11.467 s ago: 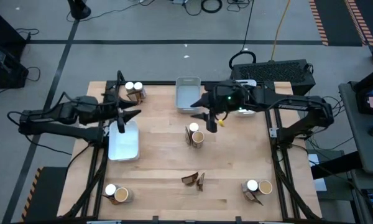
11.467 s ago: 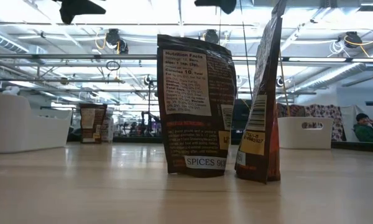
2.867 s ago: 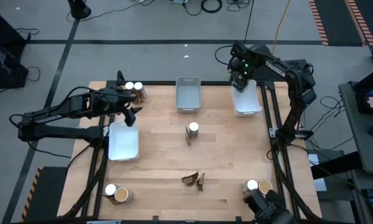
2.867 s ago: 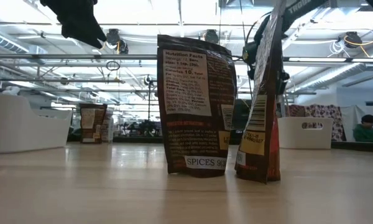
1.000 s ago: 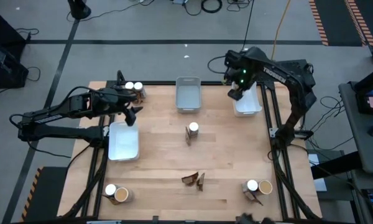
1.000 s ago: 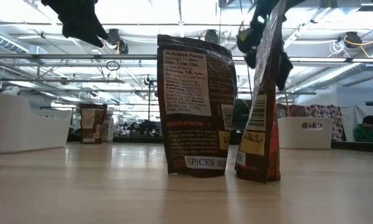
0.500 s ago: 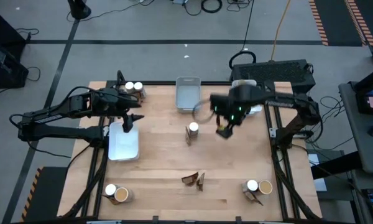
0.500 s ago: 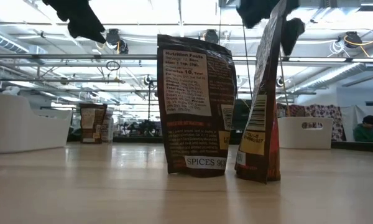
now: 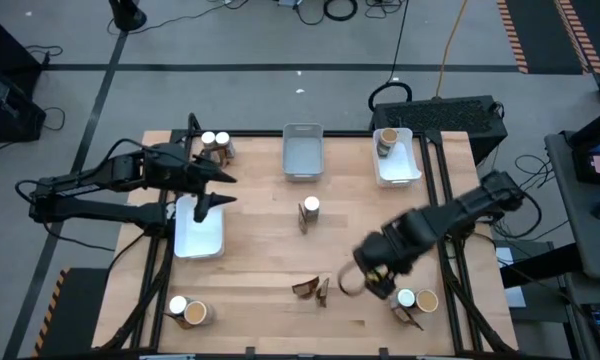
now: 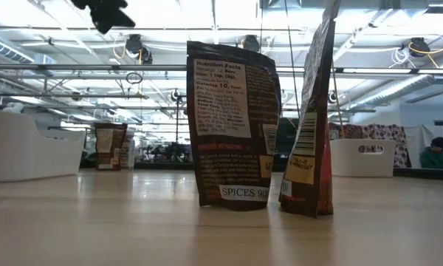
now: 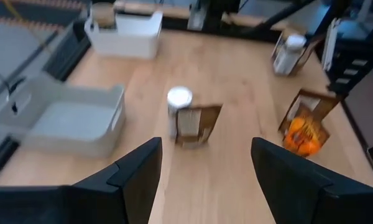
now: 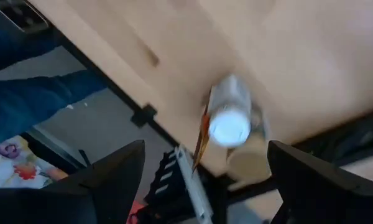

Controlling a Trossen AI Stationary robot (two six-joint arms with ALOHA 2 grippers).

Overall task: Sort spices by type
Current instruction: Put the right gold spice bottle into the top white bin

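While the desk carries spices scattered in five small groups, three trays sit on it: a white one at the left edge, a grey one at the middle back, and another white one at the back right, which already holds one tan-topped tub.

The right claw hangs low over the front right of the desk, between the middle-front packets and the front-right group. Its jaws stand wide apart with nothing in them. In its wrist view the white-capped jar of that group shows ahead between the fingers, with a packet edge touching it and a tub just beside; the jar stands upright, cap facing the camera. I judge this the nearer arm by far for that group, which lies toward the front-right corner from the claw.

The left claw hovers above the back end of the left white tray, jaws partly open and empty, pointing toward the centre of the desk, where a jar stands touching a packet.

Counting loose items as far as I can make out: five white-capped jars (two back left, centre, front left, front right), two tubs on the desk at the front corners, and roughly five dark packets, two of them standing upright together at the middle front. The back-left group is too tight to count surely.
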